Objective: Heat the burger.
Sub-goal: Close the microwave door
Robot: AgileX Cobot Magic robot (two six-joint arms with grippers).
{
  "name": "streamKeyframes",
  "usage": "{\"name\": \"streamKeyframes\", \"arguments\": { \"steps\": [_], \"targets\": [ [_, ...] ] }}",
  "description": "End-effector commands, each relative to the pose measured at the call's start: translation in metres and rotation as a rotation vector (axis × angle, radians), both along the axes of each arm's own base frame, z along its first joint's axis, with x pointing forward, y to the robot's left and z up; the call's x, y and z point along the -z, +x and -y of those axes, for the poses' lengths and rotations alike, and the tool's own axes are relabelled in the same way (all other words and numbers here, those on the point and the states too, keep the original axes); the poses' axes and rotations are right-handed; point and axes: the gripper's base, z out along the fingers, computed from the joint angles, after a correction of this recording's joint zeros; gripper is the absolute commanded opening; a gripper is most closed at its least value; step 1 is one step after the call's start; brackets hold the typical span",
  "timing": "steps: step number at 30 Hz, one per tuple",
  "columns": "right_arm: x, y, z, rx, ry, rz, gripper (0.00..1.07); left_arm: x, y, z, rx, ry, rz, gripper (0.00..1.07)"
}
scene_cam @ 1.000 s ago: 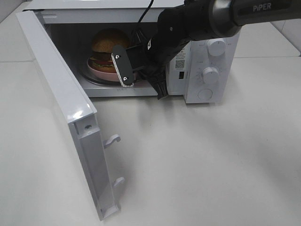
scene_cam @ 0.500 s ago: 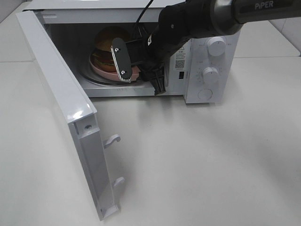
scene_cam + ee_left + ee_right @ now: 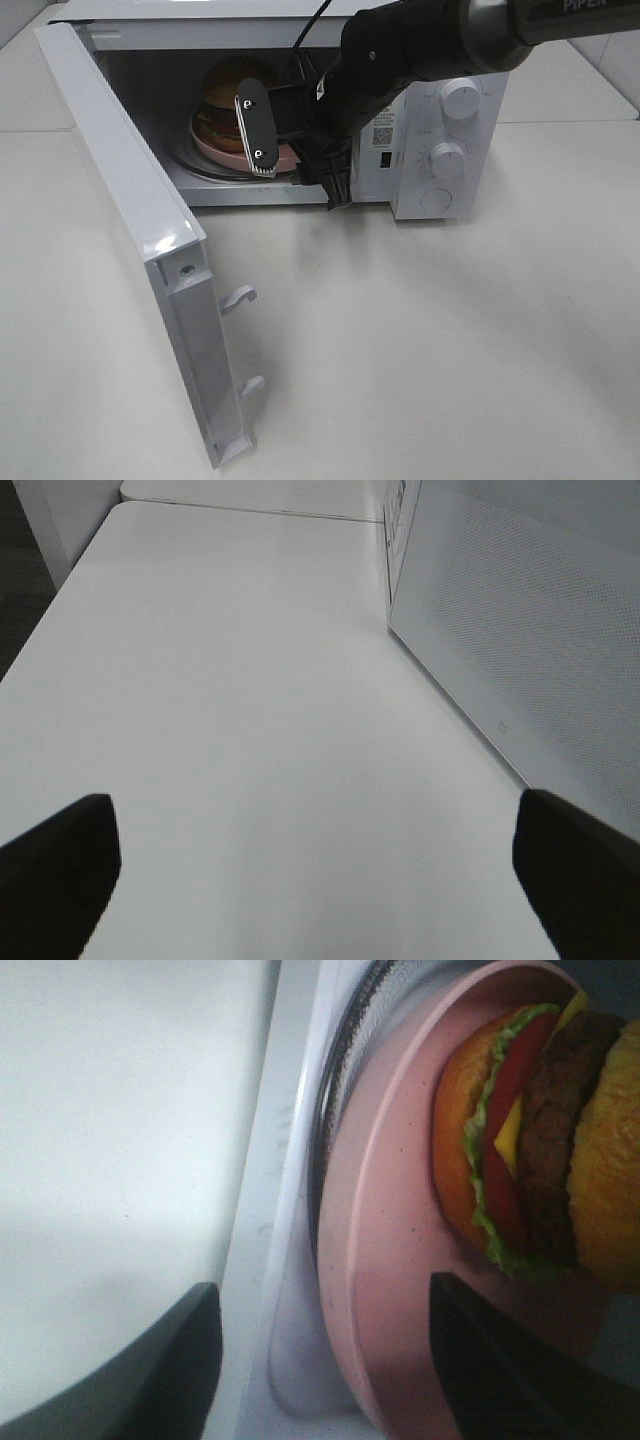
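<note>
The burger (image 3: 222, 85) stands on a pink plate (image 3: 210, 146) on the glass turntable inside the open microwave (image 3: 450, 150). My right gripper (image 3: 295, 160) is at the oven's opening, open, with one finger in front of the burger. In the right wrist view the burger (image 3: 530, 1140) shows bun, lettuce, tomato, cheese and patty. The plate's (image 3: 390, 1240) near rim lies between the spread fingers of the right gripper (image 3: 320, 1380), and neither finger presses on it. My left gripper (image 3: 315, 880) is open over bare table and holds nothing. It is outside the exterior high view.
The microwave door (image 3: 120, 190) is swung wide open toward the front left, its latch hooks pointing right. Two control knobs (image 3: 460, 100) sit on the oven's right panel. The door's outer face (image 3: 520, 650) stands beside the left gripper. White table (image 3: 430, 340) spreads in front.
The right gripper's jaws have spread apart and let go of the pink plate's rim. The plate with the burger now rests slightly deeper in the oven. The left gripper has not changed.
</note>
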Motion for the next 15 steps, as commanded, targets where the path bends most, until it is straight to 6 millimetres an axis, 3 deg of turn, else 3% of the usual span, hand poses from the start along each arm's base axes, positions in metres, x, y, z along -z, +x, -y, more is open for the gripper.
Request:
{"name": "streamKeyframes", "arguments": {
  "steps": [1,9,15],
  "targets": [
    [-0.008,-0.01,-0.001,-0.007,0.018,0.013,0.62,-0.001,-0.001,0.0,0.001,-0.002,0.029,1.0],
    [-0.015,-0.029,0.003,-0.03,0.063,0.069,0.78,-0.001,-0.001,0.0,0.001,-0.002,0.029,1.0],
    [-0.019,-0.044,0.013,-0.04,0.112,0.13,0.78,-0.001,-0.001,0.0,0.001,-0.002,0.029,1.0]
  ]
}}
